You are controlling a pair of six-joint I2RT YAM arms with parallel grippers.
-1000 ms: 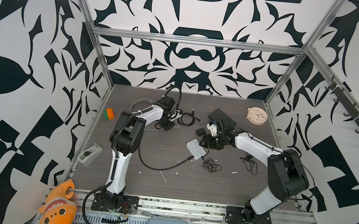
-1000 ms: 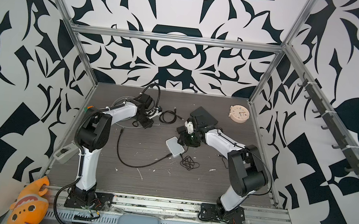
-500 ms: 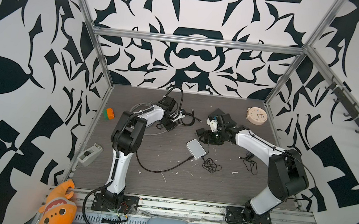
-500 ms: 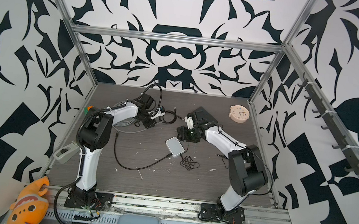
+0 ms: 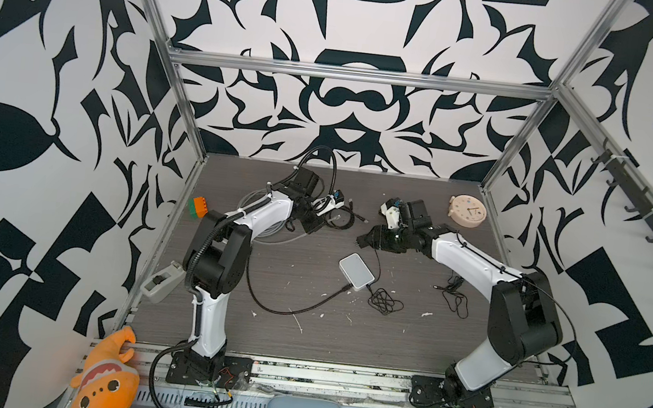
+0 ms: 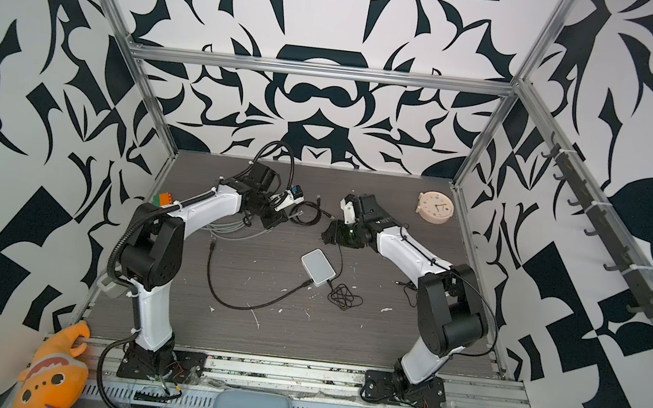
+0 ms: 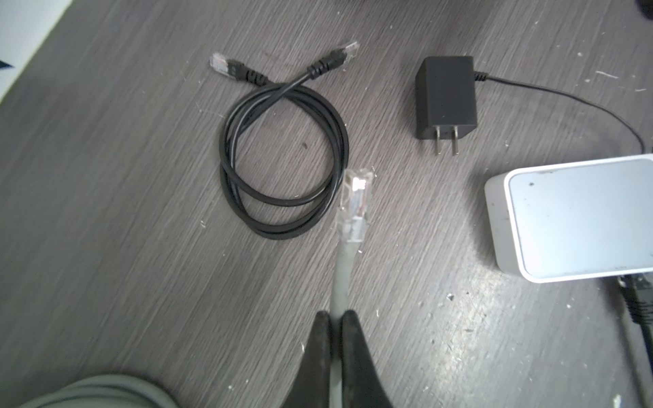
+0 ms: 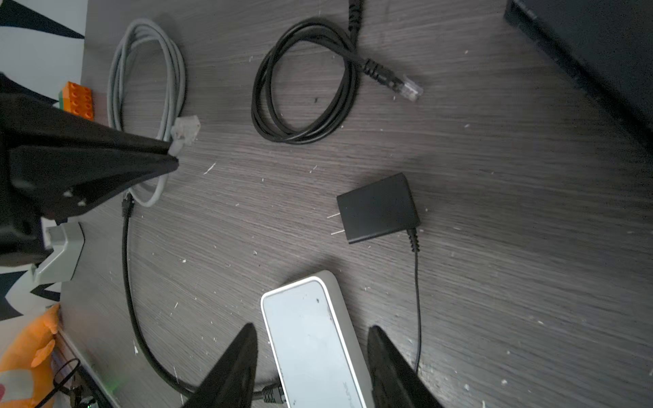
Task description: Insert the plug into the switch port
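Across the dark wood-grain table [image 5: 301,336], two things have changed in the last second. The right gripper [image 5: 364,241] was close beside the white rectangular network switch [image 5: 356,271] and now sits farther back on the table, apart from it. The switch itself lies where it did. The left gripper [image 7: 336,314] was slightly agape and is now clenched on the grey Ethernet cable [image 7: 341,279].

In the right wrist view the right gripper [image 8: 312,328] is released, its fingers spread wide and holding nothing, with the end of the switch [image 8: 311,339] showing between them.

In the left wrist view the grey cable runs straight out from the pinched fingertips. The clear plastic plug [image 7: 355,197] at its end stands just beyond them, over the rim of the coiled black patch cable [image 7: 282,152]. The switch [image 7: 572,219] lies well off to one side of the plug, and the black power adapter [image 7: 445,99] lies near it.
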